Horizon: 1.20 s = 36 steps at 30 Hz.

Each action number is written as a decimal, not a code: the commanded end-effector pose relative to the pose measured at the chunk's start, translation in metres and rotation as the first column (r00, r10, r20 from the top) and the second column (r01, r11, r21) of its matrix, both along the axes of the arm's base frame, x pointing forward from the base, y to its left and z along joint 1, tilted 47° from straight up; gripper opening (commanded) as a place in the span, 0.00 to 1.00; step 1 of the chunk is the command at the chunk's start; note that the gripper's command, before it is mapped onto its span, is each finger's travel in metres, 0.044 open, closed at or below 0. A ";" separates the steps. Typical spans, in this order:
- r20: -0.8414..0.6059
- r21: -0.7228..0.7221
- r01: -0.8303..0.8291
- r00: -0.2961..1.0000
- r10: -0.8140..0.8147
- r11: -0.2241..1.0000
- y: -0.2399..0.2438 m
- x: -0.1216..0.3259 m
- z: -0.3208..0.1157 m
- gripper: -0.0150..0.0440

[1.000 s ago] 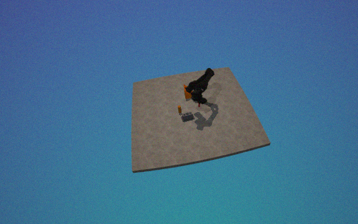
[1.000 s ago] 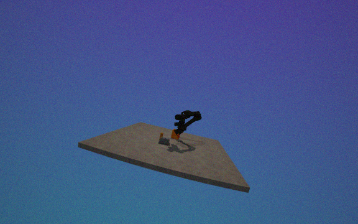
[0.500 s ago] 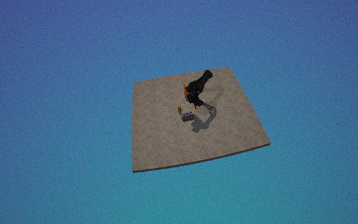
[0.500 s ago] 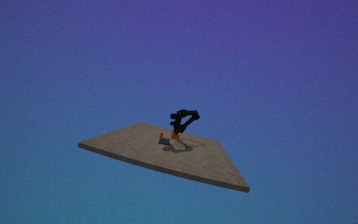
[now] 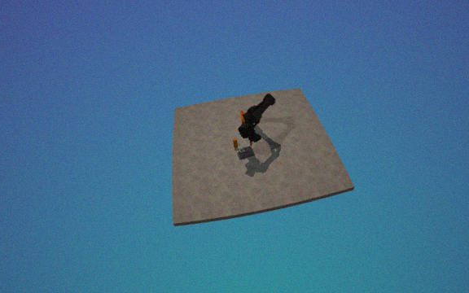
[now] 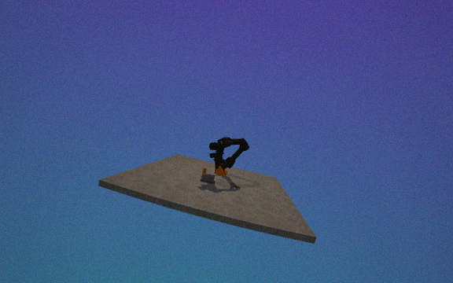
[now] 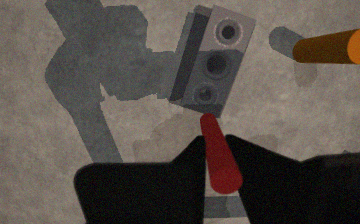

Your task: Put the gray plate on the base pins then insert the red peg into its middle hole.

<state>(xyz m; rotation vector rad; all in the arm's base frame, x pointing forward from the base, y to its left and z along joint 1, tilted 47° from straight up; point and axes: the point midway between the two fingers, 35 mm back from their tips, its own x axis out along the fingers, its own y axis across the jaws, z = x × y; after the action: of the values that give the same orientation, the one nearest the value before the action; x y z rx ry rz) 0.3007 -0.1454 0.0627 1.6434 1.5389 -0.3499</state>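
My gripper [image 5: 252, 140] [image 7: 214, 141] is shut on the red peg [image 5: 251, 143] [image 6: 215, 170] [image 7: 222, 165]. The peg points down out of the fingers, above the table. In the wrist view its lower tip appears just below the near end of the gray plate [image 5: 246, 153] [image 6: 208, 178] [image 7: 209, 46], not in a hole. The plate appears to lie flat on its base, with three round holes in a row. The outer two holes show pins inside, and the middle one looks dark and empty. The arm's shadow covers part of the plate. The pins below the plate are hidden.
An upright orange cylinder [image 5: 235, 143] [image 6: 204, 172] [image 7: 326, 48] stands close beside the plate. An orange angular object [image 5: 243, 116] [image 6: 221, 171] stands close to the arm. The table's edges [image 5: 267, 210] [image 6: 207, 215] show in the top and exterior views.
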 end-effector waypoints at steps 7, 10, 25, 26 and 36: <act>0.009 -0.004 -0.013 1.000 0.013 1.000 -0.021 0.005 -0.024 0.25; 0.012 -0.003 -0.016 1.000 0.016 1.000 -0.027 0.007 -0.032 0.25; 0.013 -0.003 -0.017 1.000 0.018 1.000 -0.030 0.007 -0.036 0.25; 0.013 -0.003 -0.017 1.000 0.018 1.000 -0.030 0.007 -0.036 0.25; 0.011 0.001 -0.015 1.000 0.015 1.000 -0.030 0.007 -0.036 0.25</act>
<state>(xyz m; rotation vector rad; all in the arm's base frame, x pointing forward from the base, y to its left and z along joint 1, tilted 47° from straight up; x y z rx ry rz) 0.3076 -0.1749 0.0272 1.6331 1.5429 -0.3318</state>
